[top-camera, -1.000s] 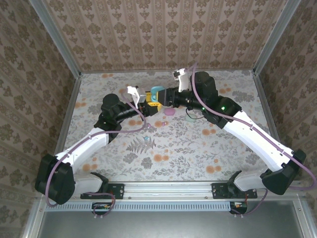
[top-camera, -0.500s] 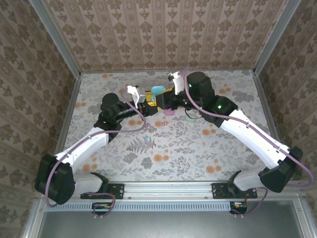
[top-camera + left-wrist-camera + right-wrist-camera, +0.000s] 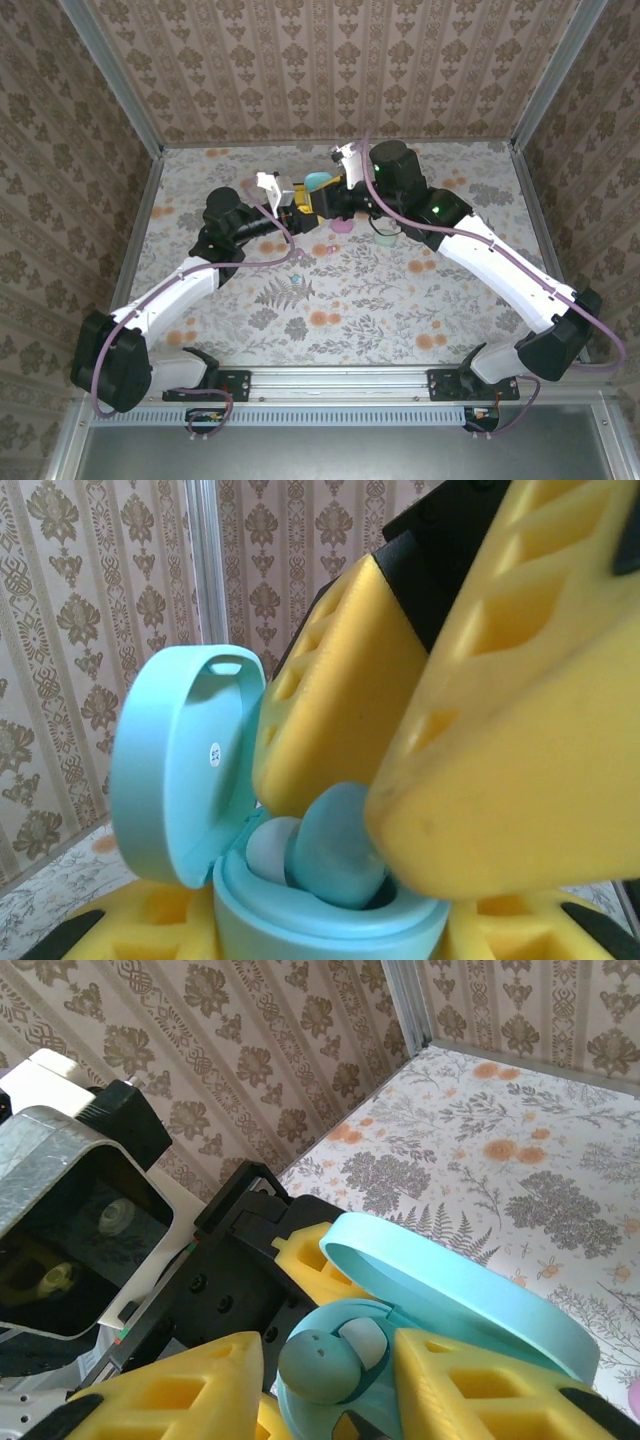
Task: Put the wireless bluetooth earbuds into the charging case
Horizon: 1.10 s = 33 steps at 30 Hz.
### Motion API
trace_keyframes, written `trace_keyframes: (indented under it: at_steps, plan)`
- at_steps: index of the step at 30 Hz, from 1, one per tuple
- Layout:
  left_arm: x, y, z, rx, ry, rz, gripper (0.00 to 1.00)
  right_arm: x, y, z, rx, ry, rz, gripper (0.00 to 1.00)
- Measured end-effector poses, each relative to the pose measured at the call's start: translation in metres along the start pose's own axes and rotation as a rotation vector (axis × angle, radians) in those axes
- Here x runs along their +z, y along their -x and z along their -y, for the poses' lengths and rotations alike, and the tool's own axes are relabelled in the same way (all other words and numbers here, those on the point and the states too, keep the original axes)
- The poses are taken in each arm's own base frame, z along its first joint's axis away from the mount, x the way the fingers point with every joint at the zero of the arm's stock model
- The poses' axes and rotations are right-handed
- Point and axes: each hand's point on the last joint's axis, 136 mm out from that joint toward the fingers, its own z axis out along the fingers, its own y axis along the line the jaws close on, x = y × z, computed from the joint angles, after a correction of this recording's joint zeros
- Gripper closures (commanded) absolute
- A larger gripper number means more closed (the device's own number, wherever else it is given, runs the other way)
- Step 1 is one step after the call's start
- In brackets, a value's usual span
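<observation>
Earbud (image 3: 320, 1365) between right gripper's open fingers, in open charging case (image 3: 180, 770) clamped by left gripper (image 3: 302, 207), pink object (image 3: 342, 226) nearby

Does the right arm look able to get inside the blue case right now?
Probably yes. The lid stands open, the left tool holds the charging case up, and the right tool is right at its opening with an earbud between its fingers.

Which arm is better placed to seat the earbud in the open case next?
Right. The right gripper is open around the earbud in the open case, so a short push down would likely seat it. The left gripper is shut on the case, holding it steady.
</observation>
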Motion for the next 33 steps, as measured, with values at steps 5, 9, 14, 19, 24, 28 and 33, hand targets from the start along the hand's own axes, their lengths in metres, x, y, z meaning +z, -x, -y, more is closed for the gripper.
trace_keyframes:
  at_steps: [5, 9, 14, 19, 24, 28, 33]
  plan:
    - [0.0002, 0.0, 0.0008, 0.0, -0.003, 0.0, 0.67, 0.0013, -0.0007, 0.0004, 0.0, -0.001, -0.005, 0.72]
    - [0.0002, -0.0002, 0.0005, -0.001, -0.001, -0.001, 0.67, 0.0008, 0.0005, -0.0002, 0.01, 0.0, -0.003, 0.77]
    - [0.0002, -0.0002, 0.0003, 0.0, -0.001, -0.001, 0.67, 0.0006, 0.0009, -0.0004, 0.064, 0.003, -0.003, 0.8]
    - [0.0002, -0.0002, 0.0003, 0.004, -0.001, -0.001, 0.67, -0.0011, 0.0022, 0.0001, 0.167, 0.026, -0.006, 0.81]
    - [0.0003, -0.0002, 0.0007, 0.021, -0.002, -0.001, 0.67, -0.0037, 0.0035, -0.0003, 0.282, 0.063, -0.017, 0.81]
    - [0.0003, -0.0002, 0.0008, 0.042, -0.003, -0.001, 0.67, -0.0048, 0.0037, -0.0004, 0.37, 0.082, -0.028, 0.81]
    - [0.0003, -0.0003, 0.0007, 0.061, -0.003, -0.001, 0.67, -0.0038, 0.0026, 0.0009, 0.447, 0.088, -0.039, 0.8]
